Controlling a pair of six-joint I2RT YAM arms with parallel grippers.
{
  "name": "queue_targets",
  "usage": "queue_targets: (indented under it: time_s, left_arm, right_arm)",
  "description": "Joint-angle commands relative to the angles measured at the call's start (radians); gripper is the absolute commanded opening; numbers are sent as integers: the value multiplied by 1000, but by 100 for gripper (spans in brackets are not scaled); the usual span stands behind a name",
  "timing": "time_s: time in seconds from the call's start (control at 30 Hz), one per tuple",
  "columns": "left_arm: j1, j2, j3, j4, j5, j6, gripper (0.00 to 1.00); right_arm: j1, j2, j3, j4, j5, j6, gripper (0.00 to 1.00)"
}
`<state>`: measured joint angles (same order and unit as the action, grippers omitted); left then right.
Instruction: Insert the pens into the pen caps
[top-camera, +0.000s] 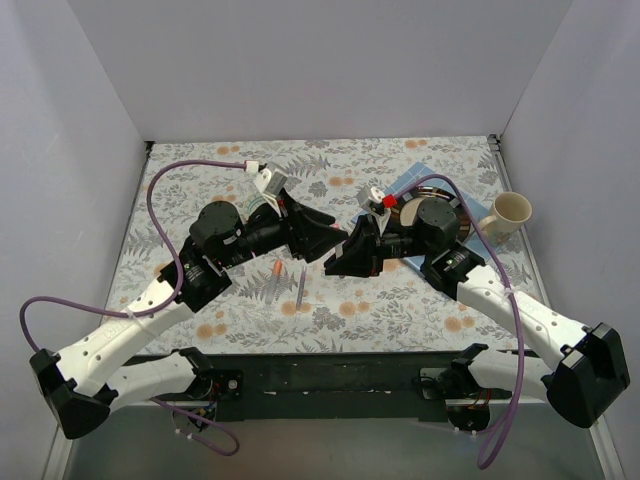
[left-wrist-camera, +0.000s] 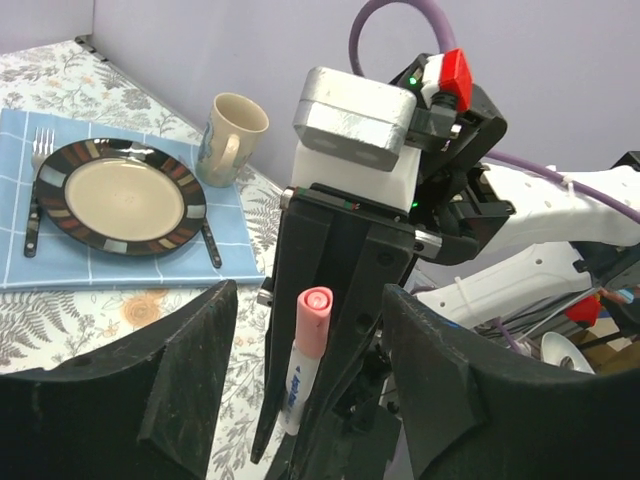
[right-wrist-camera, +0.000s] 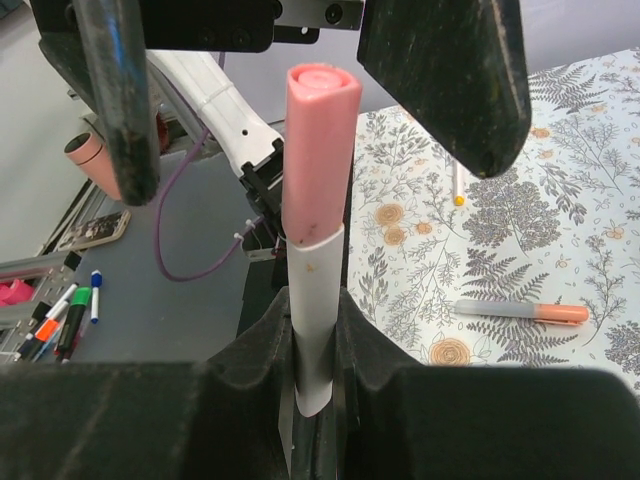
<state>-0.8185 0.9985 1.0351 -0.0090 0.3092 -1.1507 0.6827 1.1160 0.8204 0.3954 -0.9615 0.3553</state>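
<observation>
My right gripper (right-wrist-camera: 318, 300) is shut on the white barrel of a pen (right-wrist-camera: 316, 300), which stands upright with a pink pen cap (right-wrist-camera: 318, 140) on its top end. My left gripper (left-wrist-camera: 310, 300) is open. Its fingers (left-wrist-camera: 190, 370) stand on either side of that pink cap (left-wrist-camera: 313, 322), with a gap on both sides. In the top view the two grippers meet nose to nose over the middle of the table, left gripper (top-camera: 325, 240) against right gripper (top-camera: 352, 255). On the cloth lie an orange-capped pen (right-wrist-camera: 520, 312) and a purple-grey pen (top-camera: 300, 288).
A dark-rimmed plate (left-wrist-camera: 120, 195) with a fork and knife lies on a blue placemat (left-wrist-camera: 60, 270) at the back right. A cream mug (top-camera: 510, 212) stands beside it. A thin pale stick with an orange tip (right-wrist-camera: 457, 185) lies on the floral cloth. White walls enclose three sides.
</observation>
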Motion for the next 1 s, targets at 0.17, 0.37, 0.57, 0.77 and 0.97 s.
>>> queue_targets:
  time_s: [0.17, 0.37, 0.57, 0.77, 0.97]
  left_arm:
    - [15, 31, -3, 66, 116, -9, 4]
    - [16, 2, -165, 199, 252, -147, 0]
    - [16, -14, -328, 296, 324, -261, 0]
    - [13, -51, -444, 346, 298, -317, 0]
    - [-10, 14, -489, 382, 261, -351, 0]
  right_arm:
    - [2, 8, 5, 72, -26, 22, 1]
    - [-15, 11, 77, 140, 18, 77, 1]
    - [-83, 48, 198, 148, 17, 108, 1]
    - [-155, 123, 339, 50, 15, 45, 1]
    - [-156, 229, 471, -124, 47, -98, 1]
